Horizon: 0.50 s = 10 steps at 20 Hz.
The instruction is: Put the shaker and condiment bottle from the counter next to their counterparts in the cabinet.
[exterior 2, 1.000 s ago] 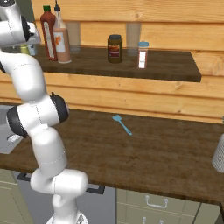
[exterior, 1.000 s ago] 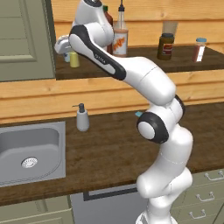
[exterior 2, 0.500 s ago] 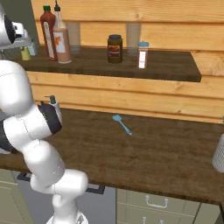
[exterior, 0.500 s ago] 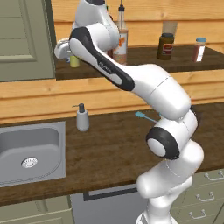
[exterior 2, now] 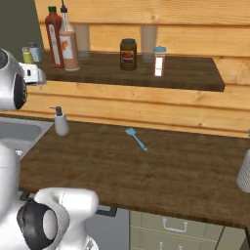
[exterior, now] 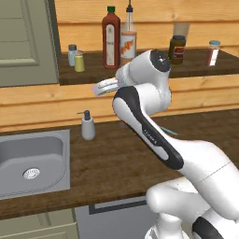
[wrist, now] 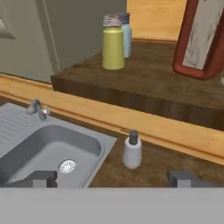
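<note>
The yellow-green shaker (exterior: 79, 61) (exterior 2: 26, 55) (wrist: 113, 47) stands on the cabinet's dark shelf (exterior: 149, 70) right beside the pale blue shaker (exterior: 71, 54) (wrist: 126, 35). Further along, the peach condiment bottle (exterior: 128, 39) (exterior 2: 69, 46) stands against the tall dark red bottle (exterior: 110, 37) (exterior 2: 53, 36) (wrist: 199, 39). My gripper (exterior: 99, 87) (exterior 2: 38, 75) (wrist: 113, 179) hangs in front of and below the shelf edge, open and empty, its fingertips (wrist: 41, 178) wide apart.
A dark jar (exterior: 177, 49) and a white blue-capped shaker (exterior: 213, 52) stand further right on the shelf. The grey-green cabinet door (exterior: 25, 42) is closed at left. Below lie a sink (exterior: 30, 161), a soap dispenser (exterior: 87, 125) (wrist: 131, 151) and a blue spatula (exterior 2: 136, 139).
My hand has drawn back from the two shakers, moving right and down off the shelf, jaws still wide. The yellow-green shaker stays on the shelf.
</note>
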Available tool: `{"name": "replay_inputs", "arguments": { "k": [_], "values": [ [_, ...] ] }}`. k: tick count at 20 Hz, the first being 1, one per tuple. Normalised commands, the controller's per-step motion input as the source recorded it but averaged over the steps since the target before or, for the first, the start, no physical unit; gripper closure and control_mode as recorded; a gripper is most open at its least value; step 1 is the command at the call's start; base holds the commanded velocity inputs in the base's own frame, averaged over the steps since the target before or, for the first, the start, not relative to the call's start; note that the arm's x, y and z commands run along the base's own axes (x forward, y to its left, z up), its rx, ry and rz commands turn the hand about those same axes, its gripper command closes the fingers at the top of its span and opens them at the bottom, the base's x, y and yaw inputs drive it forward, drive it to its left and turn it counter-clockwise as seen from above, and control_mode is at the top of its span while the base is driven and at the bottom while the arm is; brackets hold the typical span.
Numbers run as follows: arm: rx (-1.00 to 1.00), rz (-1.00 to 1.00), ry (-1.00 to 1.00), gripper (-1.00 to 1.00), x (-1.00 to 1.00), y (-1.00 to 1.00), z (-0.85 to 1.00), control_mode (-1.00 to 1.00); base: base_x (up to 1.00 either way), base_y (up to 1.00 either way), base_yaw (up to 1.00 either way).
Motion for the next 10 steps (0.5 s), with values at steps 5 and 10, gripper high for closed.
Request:
{"name": "replay_inputs", "arguments": {
  "k": [5,10],
  "values": [
    [0.26,0.0,-0.32,-1.0,-1.0,-0.97,-1.0,-1.0,0.0,0.0,0.0],
    [0.23,0.0,-0.23,-1.0,-0.98,-0.83,-1.0,-1.0,0.0,0.0,0.0]
  ]
}}
